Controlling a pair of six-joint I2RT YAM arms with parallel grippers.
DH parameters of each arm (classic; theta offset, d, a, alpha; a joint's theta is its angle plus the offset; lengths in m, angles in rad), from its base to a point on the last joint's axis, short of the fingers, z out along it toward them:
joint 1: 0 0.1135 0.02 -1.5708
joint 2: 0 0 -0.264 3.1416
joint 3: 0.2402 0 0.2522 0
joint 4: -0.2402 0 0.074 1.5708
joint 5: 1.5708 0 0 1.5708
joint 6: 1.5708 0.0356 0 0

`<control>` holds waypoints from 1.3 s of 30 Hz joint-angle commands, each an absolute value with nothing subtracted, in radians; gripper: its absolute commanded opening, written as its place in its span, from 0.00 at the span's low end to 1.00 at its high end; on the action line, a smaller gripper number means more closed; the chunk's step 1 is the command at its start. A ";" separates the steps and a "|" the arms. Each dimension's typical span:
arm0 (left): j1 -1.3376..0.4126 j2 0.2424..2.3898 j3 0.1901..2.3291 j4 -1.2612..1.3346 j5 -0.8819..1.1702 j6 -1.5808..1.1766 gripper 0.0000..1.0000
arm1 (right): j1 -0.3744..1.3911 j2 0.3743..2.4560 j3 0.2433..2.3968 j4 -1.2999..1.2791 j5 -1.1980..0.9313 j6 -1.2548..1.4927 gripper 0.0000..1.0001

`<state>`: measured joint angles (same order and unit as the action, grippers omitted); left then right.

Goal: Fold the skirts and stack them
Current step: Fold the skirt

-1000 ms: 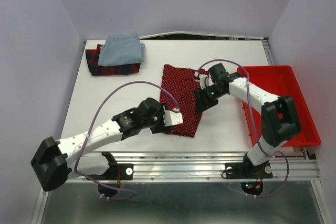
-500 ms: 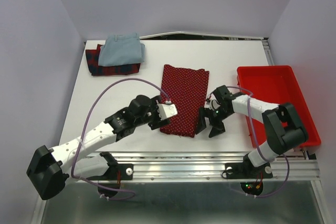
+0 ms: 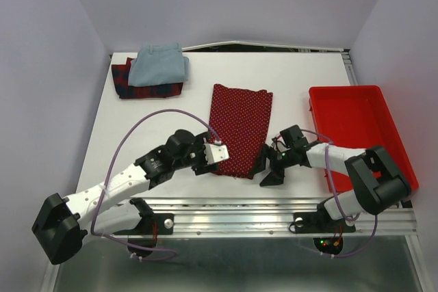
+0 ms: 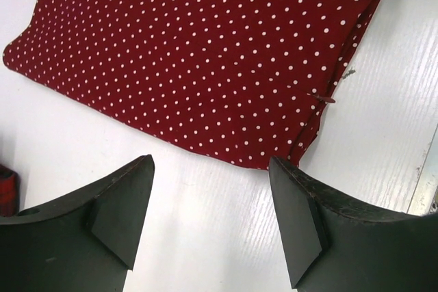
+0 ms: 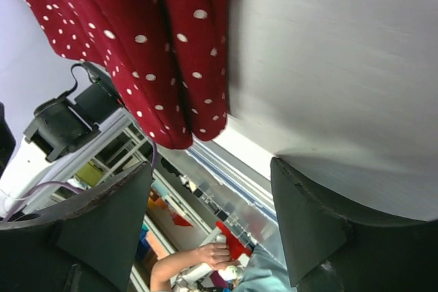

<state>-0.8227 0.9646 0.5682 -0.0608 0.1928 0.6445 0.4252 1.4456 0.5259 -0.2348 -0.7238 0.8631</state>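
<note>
Change: right arm pulled back from far right side of dotted skirt (image 3: 239, 128) to its near right corner. Left arm barely moved. Skirt now mostly uncovered.
Meaning: both grippers at near hem, likely set for next fold.
Right gripper (image 3: 265, 170): just left of tray (image 3: 356, 89), wide open, empty, low over table (image 3: 301, 80).
Left gripper (image 4: 211, 165): further left of tray, over skirt's near left edge, wide open, empty.
Dotted skirt: flat, left of tray.
Blue skirt (image 3: 159, 65) on plaid skirt (image 3: 147, 89), far left of tray, at back.

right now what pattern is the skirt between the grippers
The skirt is dark red with small white dots, clearest in the left wrist view.
</note>
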 commanded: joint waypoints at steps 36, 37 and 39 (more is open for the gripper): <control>-1.098 1.216 0.402 0.425 0.011 0.808 0.97 | 0.433 1.494 0.554 0.164 -0.805 1.314 0.01; -1.098 1.223 0.397 0.436 0.011 0.811 0.97 | 0.433 1.496 0.548 0.185 -0.814 1.348 0.01; -1.104 1.236 0.397 0.445 -0.026 0.807 0.95 | 0.433 1.494 0.548 0.222 -0.831 1.379 0.01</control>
